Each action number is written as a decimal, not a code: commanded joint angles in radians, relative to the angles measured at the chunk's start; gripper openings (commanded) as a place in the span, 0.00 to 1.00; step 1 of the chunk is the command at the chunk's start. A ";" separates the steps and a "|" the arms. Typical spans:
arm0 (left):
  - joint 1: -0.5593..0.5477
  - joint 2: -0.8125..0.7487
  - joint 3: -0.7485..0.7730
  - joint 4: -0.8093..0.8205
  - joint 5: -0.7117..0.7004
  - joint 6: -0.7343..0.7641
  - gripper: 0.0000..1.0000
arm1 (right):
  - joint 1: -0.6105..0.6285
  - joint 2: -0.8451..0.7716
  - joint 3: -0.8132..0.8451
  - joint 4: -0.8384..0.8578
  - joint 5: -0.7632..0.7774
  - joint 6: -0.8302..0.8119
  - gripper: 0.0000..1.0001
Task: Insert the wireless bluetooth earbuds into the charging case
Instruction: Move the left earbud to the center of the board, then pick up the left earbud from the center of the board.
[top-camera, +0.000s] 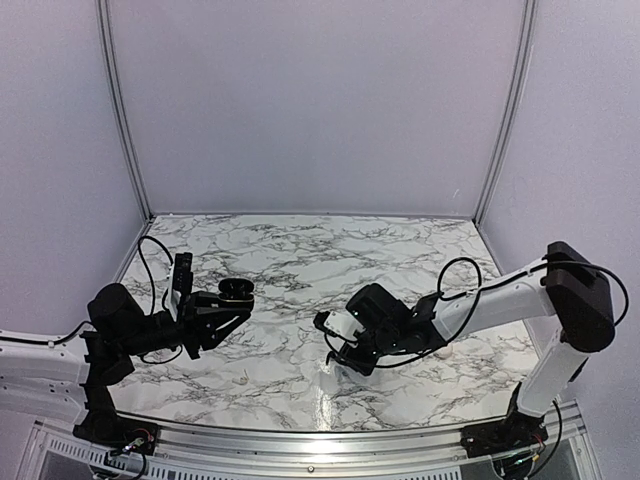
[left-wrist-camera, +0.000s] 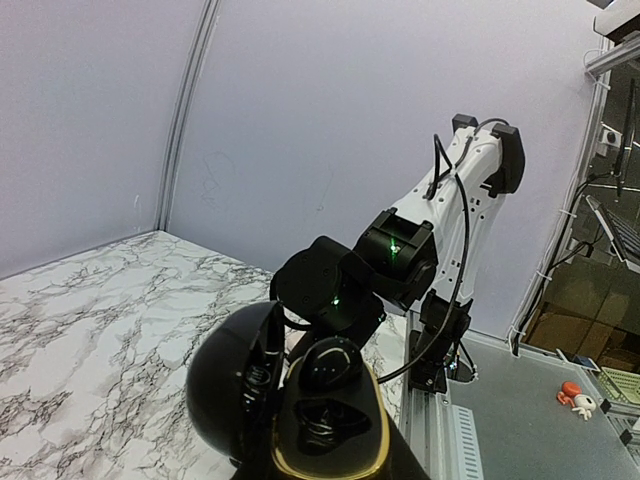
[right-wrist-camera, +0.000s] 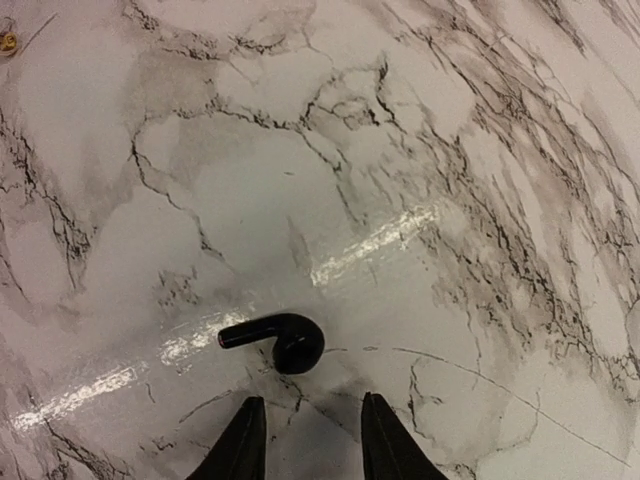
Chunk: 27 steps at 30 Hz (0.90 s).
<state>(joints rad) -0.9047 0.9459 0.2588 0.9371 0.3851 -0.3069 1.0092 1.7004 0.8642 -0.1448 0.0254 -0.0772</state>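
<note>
Wireless earbud (right-wrist-camera: 275, 340), black and short-stemmed, lies on its side on the marble counter (right-wrist-camera: 450, 150), just ahead of my right end effector (right-wrist-camera: 312, 450), its stem crosswise to the jaws. Those jaws stand narrowly apart with nothing between them, low over the counter, by my reading lined up for a pinch. Well off to that end effector's side, my left end effector (top-camera: 228, 308) grips the black charging case (left-wrist-camera: 225, 390) above the counter. Its lid is swung open toward the back of the counter, I judge so a bud can go straight in. What looks like the other bud (left-wrist-camera: 333, 366) sits inside.
</note>
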 joint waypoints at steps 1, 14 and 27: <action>0.007 -0.006 0.011 -0.001 0.001 0.009 0.00 | -0.020 -0.052 -0.005 0.047 -0.099 0.029 0.34; 0.006 -0.002 0.019 -0.001 0.009 0.014 0.00 | -0.084 0.012 0.047 0.075 -0.250 0.073 0.31; 0.007 -0.004 0.017 -0.004 0.008 0.014 0.00 | -0.094 0.084 0.066 0.094 -0.257 0.091 0.27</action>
<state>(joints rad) -0.9043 0.9459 0.2588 0.9367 0.3855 -0.3065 0.9222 1.7626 0.8864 -0.0776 -0.2195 0.0044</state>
